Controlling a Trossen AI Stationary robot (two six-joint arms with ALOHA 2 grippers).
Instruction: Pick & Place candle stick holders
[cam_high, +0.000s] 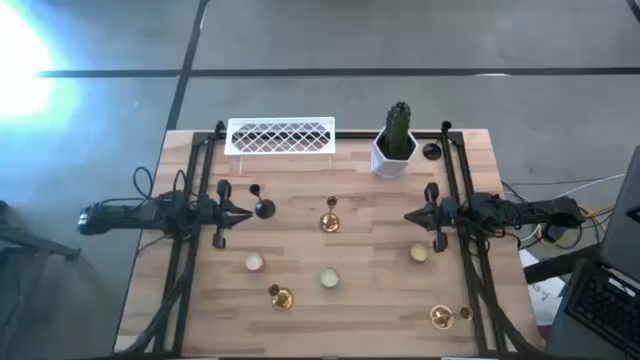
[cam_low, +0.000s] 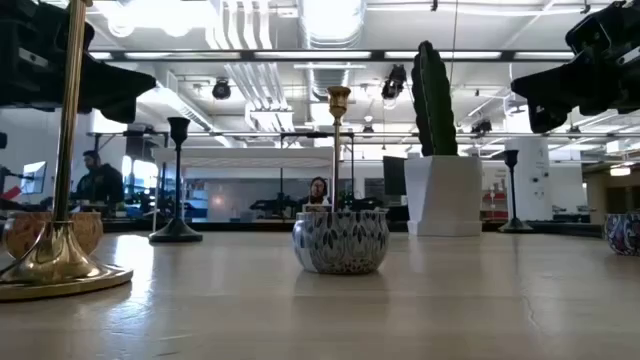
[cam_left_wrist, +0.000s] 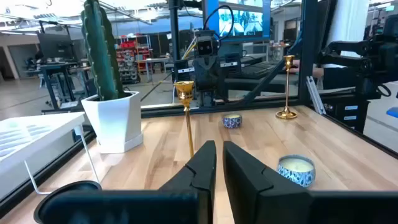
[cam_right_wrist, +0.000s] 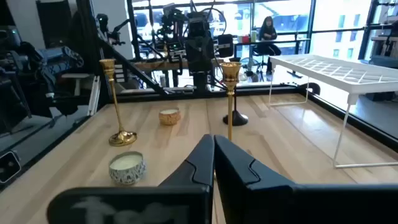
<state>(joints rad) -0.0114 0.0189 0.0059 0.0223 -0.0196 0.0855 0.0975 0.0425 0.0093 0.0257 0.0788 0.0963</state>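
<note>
The left gripper (cam_high: 243, 211) hangs over the left part of the counter (cam_high: 370, 300), its fingers (cam_left_wrist: 202, 163) clenched together on nothing. The right gripper (cam_high: 412, 216) hangs over the right part in the same way, its fingers (cam_right_wrist: 214, 158) also pressed together and empty.

Between the two grippers a gold holder (cam_high: 330, 217) stands upright in the middle of the counter, apart from both. A black holder (cam_high: 262, 209) stands just beside the left gripper, and a second black holder (cam_high: 432, 152) stands near the far right corner, right of the white cactus pot (cam_high: 394, 157). The white lattice tray (cam_high: 281, 136) sits along the far edge.

On the near half, three low cups lie in a loose row: one cup (cam_high: 254, 263) on the left, one cup (cam_high: 329, 279) in the middle, one cup (cam_high: 419, 254) on the right, close to the right gripper. A second gold holder (cam_high: 280, 297) is near the front edge on the left, and a third gold holder (cam_high: 442, 317) is close to the near right corner. The space between the middle gold holder and the right gripper is bare wood.
</note>
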